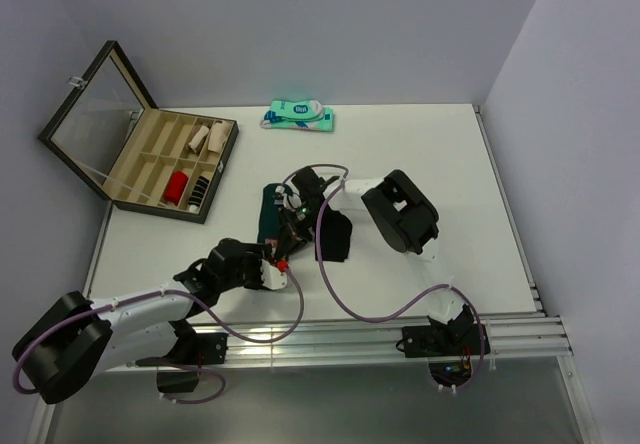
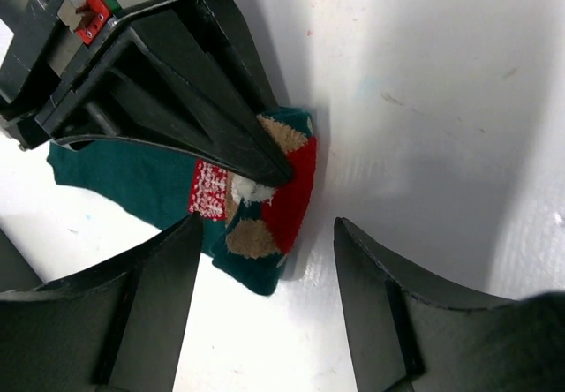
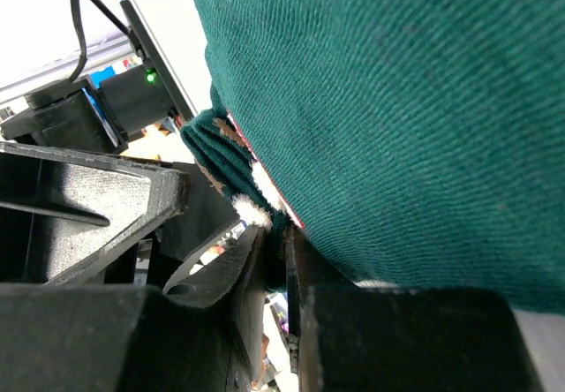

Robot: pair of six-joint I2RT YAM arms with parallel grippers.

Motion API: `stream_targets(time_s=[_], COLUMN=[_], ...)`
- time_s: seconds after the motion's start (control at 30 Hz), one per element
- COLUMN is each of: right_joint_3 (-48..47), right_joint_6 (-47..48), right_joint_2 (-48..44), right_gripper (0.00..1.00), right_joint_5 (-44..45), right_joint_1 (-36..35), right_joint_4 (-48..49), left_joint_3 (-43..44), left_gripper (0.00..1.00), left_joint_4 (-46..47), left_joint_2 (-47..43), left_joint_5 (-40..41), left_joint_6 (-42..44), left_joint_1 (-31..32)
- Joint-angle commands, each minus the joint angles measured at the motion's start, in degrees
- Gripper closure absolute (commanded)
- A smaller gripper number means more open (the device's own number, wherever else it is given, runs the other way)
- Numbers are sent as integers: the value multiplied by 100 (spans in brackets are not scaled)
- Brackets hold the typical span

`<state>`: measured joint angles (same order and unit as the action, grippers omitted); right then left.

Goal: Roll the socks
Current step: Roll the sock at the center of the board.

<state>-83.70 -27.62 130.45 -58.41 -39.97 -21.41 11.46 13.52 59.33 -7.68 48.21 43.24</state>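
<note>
Spread wide and released, the left tool [image 2: 267, 226] hovers just off the toe of the dark green sock [image 2: 132, 176], which lies on the white bench [image 2: 424, 101]. The right tool [image 2: 269, 167] is clenched on that toe, pinching it at the red-brown figure. Just right of the green sock lies the black sock [image 1: 337, 236], partly hidden under the right arm. Well left of the green sock an open wooden box [image 1: 148, 159] holds beige rolls [image 1: 205, 139], a red roll [image 1: 178, 184] and dark items too small to identify. Beyond the green sock lies a teal-and-white packet [image 1: 300, 116].
</note>
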Motion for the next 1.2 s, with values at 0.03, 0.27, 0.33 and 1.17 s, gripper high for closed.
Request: stream_targets(time_s=[0.03,0.27,0.33,1.17], right_joint_3=[-103,108,152,1285], right_joint_6=[28,-68,-112,-903], right_joint_2=[121,-29,-55,-2234], right_gripper=[98,97,97,51], right_joint_5=[-3,-223,-241,2974], right_joint_1=[77,103,120,261], right_joint_4=[-408,-311,-241,1059], left_joint_3=[-13,-179,-214,1226], left_gripper=[36,51,55,100], left_joint_4=[476,819,933,-2072], left_joint_2=[385,817,948,694], left_joint_5=[92,109,118,-1262], left_joint_6=[224,391,418,-759], left_joint_1=[44,70,79,114])
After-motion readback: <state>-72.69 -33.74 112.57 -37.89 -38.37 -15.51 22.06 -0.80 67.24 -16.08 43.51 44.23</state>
